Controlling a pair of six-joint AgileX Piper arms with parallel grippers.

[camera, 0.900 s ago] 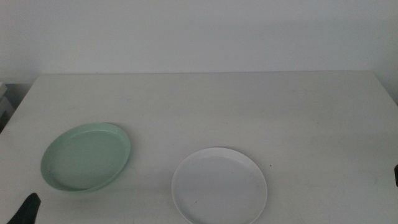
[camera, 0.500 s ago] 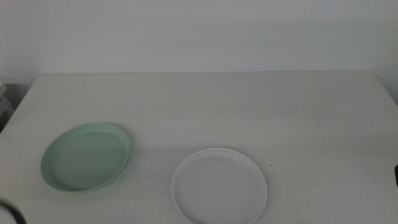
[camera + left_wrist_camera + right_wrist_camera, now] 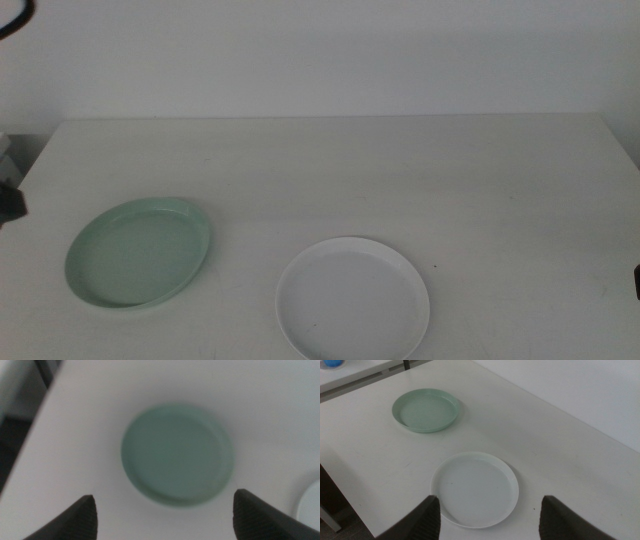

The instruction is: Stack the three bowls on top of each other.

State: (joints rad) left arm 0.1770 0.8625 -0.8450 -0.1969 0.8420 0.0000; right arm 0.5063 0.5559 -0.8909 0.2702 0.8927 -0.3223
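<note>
Middle view: the dark left-gripper tip seen at the bottom-left corner 0.9 s ago is gone from there; a dark bit of that arm now shows at the pic's left edge beside the desk's left edge, w/ another dark curve at the top-left corner. Bowls haven't shifted.

Green bowl (image 3: 139, 252) sits near the desk's left edge, toward the front. White bowl (image 3: 352, 298) sits toward the front, about mid-width, well apart from the green one. Only two bowls show; no grey one in any view.

Left gripper (image 3: 163, 510) hangs above the green bowl (image 3: 177, 454), jaws spread wide, both tips off to either side of the bowl, nothing held. That view is blurred. The desk's left edge runs just beside the bowl there, dark floor beyond.

Right gripper (image 3: 486, 510) is over the desk's front edge, jaws wide, empty, the white bowl (image 3: 474, 488) between and ahead of the tips; green bowl (image 3: 425, 410) farther off.

Desk (image 3: 420, 180) is bare across the whole back half and right side, so lots of room there. Tight only at the left edge by the green.
</note>
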